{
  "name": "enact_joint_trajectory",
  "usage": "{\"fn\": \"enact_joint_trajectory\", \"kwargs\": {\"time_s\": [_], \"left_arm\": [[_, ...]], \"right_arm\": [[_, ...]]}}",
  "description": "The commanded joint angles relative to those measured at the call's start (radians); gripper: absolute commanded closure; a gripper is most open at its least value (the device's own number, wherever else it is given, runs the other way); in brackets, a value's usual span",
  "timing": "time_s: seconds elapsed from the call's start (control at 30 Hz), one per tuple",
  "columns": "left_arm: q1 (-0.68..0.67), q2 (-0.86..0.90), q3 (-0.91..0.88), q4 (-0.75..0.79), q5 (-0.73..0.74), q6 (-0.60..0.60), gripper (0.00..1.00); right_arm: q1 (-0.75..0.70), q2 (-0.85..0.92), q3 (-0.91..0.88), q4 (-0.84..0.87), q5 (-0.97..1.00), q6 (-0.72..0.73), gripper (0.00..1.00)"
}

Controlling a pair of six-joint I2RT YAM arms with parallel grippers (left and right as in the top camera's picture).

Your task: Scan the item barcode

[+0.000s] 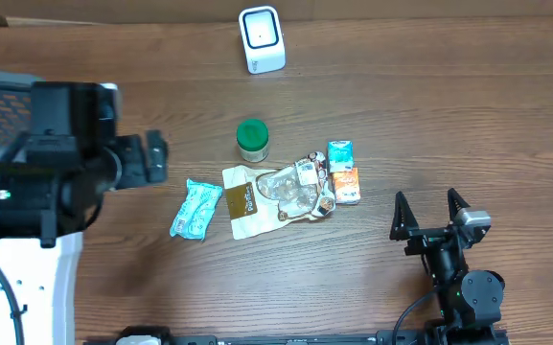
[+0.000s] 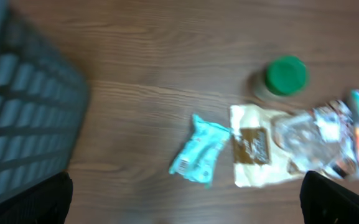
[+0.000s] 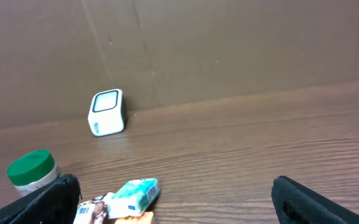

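Observation:
The white barcode scanner (image 1: 262,38) stands at the table's far edge, also in the right wrist view (image 3: 106,112). Mid-table lie a teal packet (image 1: 195,208) (image 2: 201,149), a cream pouch with a brown label (image 1: 241,199) (image 2: 254,152), a clear wrapper (image 1: 295,187), a green-lidded jar (image 1: 252,139) (image 2: 285,76), a teal box (image 1: 339,155) (image 3: 135,194) and an orange box (image 1: 346,185). My left gripper (image 2: 185,208) hangs open above bare wood, left of the teal packet. My right gripper (image 1: 427,201) (image 3: 179,208) is open and holds nothing, right of the boxes.
A grey mesh basket (image 2: 17,124) sits at the left edge, partly under my left arm (image 1: 65,163). A cardboard wall (image 3: 229,43) backs the table behind the scanner. Bare wood (image 1: 506,125) stretches right of the item pile.

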Motion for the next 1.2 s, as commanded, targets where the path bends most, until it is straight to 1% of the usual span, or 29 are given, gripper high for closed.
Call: {"fn": "enact_joint_trajectory", "kwargs": {"time_s": [0.0,0.13,0.3,0.43,0.53,0.67,0.83,0.93,1.0,1.17], "left_arm": [[0.081,0.002,0.008,0.013,0.022,0.023,0.00],[0.097,0.023,0.008,0.011,0.022,0.023,0.00],[0.097,0.053,0.008,0.014,0.037,0.008,0.00],[0.097,0.081,0.008,0.014,0.037,0.008,0.00],[0.097,0.103,0.008,0.014,0.037,0.008,0.00],[0.097,0.132,0.008,0.014,0.037,0.008,0.00],[0.097,0.163,0.008,0.014,0.037,0.008,0.01],[0.097,0.182,0.008,0.014,0.037,0.008,0.00],[0.097,0.192,0.008,0.014,0.037,0.008,0.01],[0.097,0.212,0.008,0.014,0.037,0.008,0.00]], "right_arm": [[0.005,-0.008,-0.010,0.013,-0.065,0.058,0.00],[0.005,-0.005,-0.010,0.013,-0.089,0.192,0.00],[0.005,0.018,0.018,0.003,-0.249,0.196,0.00],[0.005,0.083,0.104,-0.045,-0.309,0.210,0.00],[0.005,0.182,0.220,-0.129,-0.341,0.204,0.00],[0.005,0.375,0.426,-0.284,-0.393,0.145,0.00],[0.005,0.615,0.657,-0.479,-0.403,0.142,0.00],[0.005,0.727,0.726,-0.521,-0.436,0.142,0.00],[0.005,0.785,0.731,-0.507,-0.468,0.142,0.00],[0.004,0.907,0.731,-0.506,-0.463,0.142,0.00]]}}
